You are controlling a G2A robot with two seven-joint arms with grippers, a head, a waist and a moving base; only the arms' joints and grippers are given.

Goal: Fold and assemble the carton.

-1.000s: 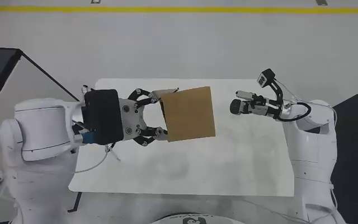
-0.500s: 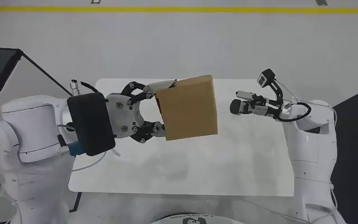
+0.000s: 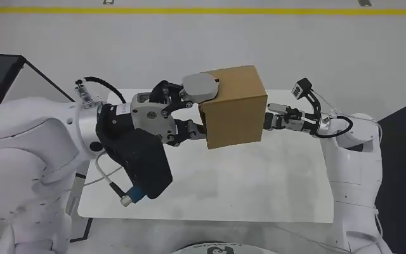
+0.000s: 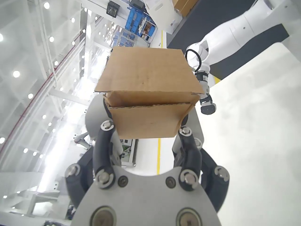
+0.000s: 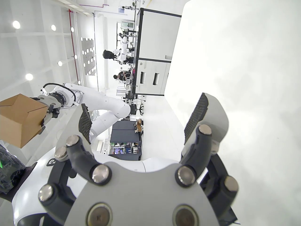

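Left claw [image 4: 145,124] clamped, held aloft; right claw [image 5: 144,110] spread wide.

carton [image 3: 235,106]: brown corrugated box, squared into shape | pose: tilted, raised clear of the table [image 3: 254,184] | hold: one end gripped in left claw [image 3: 200,109] | flap at that end not fully closed

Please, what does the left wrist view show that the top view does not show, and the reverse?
Left wrist view alone: the gripped end of the carton, where a flap edge is not fully closed. Top view alone: the whole outline of the table under the carton. Both: the left hand shut on the carton, with the right hand near it.
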